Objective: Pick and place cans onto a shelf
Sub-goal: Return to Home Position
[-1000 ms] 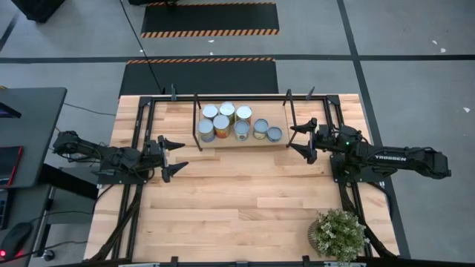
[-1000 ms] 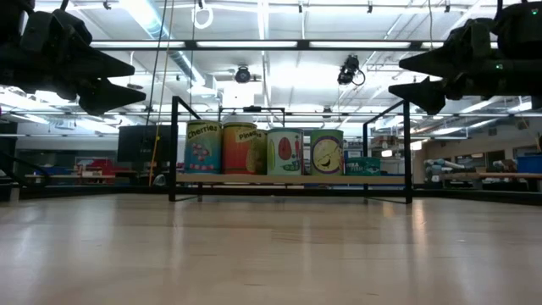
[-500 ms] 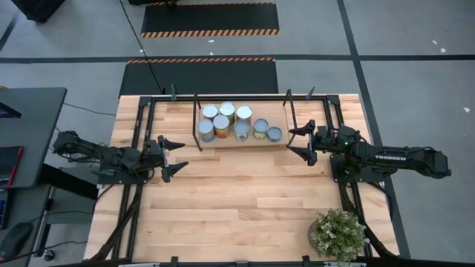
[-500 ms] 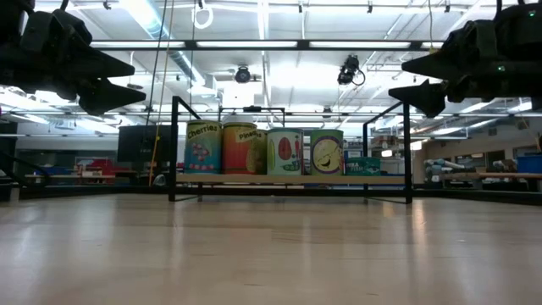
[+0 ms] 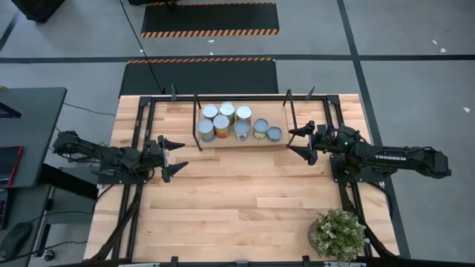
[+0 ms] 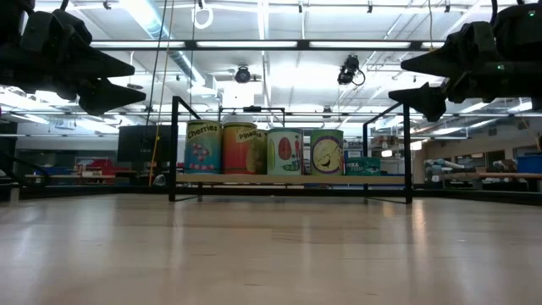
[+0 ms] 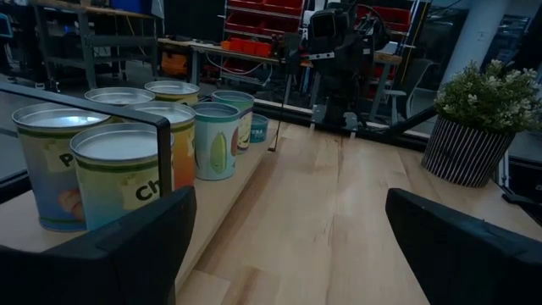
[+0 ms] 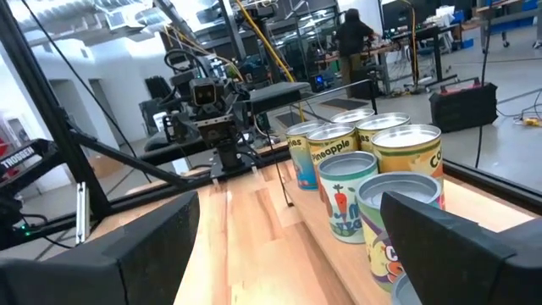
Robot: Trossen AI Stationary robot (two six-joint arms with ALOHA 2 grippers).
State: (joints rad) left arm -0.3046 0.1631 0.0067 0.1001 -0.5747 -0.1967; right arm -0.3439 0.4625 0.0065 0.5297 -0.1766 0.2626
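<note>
Several cans (image 5: 228, 122) with silver tops and coloured labels stand upright on the shelf (image 5: 272, 113), a light wooden board in a black rod frame at the table's far middle. They also show in the low view (image 6: 267, 152), the left wrist view (image 7: 135, 152) and the right wrist view (image 8: 364, 169). My left gripper (image 5: 181, 156) hovers open and empty left of the shelf, above the table. My right gripper (image 5: 289, 141) hovers open and empty just right of the shelf's near right corner.
A bushy green potted plant (image 5: 338, 233) stands at the table's near right corner. Black rails (image 5: 141, 133) run along the table's left and right sides. Bare butcher-block top (image 5: 237, 193) lies between the arms and toward the near edge. A person (image 8: 351, 38) stands far off in the room.
My right gripper has kept still and stays open. My left gripper and the cans have kept still.
</note>
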